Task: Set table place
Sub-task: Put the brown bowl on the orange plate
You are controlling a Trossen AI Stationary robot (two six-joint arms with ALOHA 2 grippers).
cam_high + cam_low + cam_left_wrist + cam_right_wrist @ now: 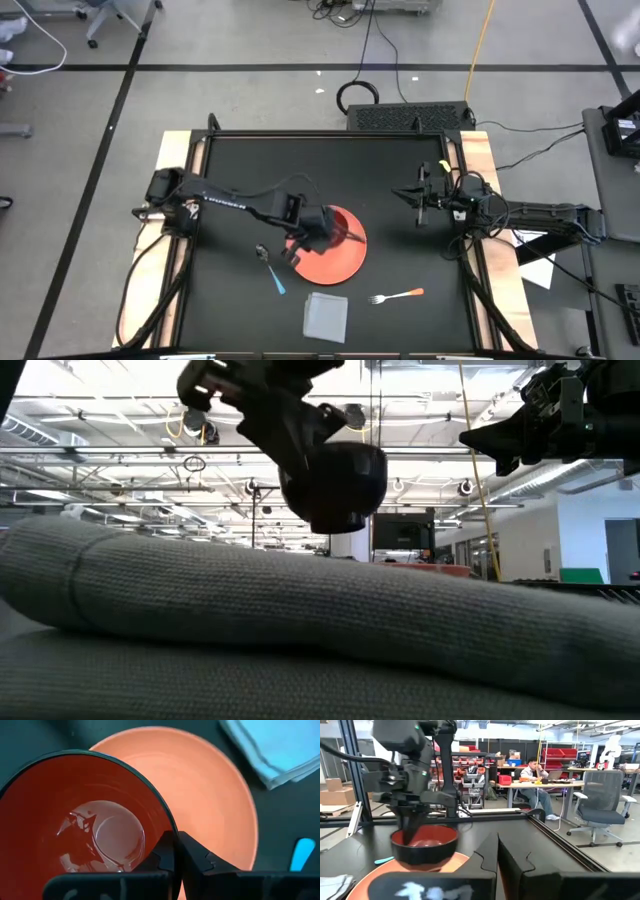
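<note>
On the black table (400,160) lies an orange plate (340,258), which also shows in the left wrist view (210,795). My left gripper (318,232) is over the plate's left part and is shut on a bowl (75,820) that is dark outside and red inside. The bowl is upright over the plate (425,842); whether its base touches the plate I cannot tell. My right gripper (415,195) is shut and empty above the table's right part, clear of the plate. My left gripper (175,837) pinches the bowl's rim (167,822), one finger inside the bowl and one outside. The fingers come from above, pointing down. The bowl stays upright, its mouth up, over the plate's left part.
A spoon with a blue handle (272,268) lies left of the plate. A fork with an orange handle (397,296) lies to the plate's near right. A folded grey napkin (325,315) lies near the front edge and fills the lower half of the low view (300,630). A person sits far behind the table (540,775).
</note>
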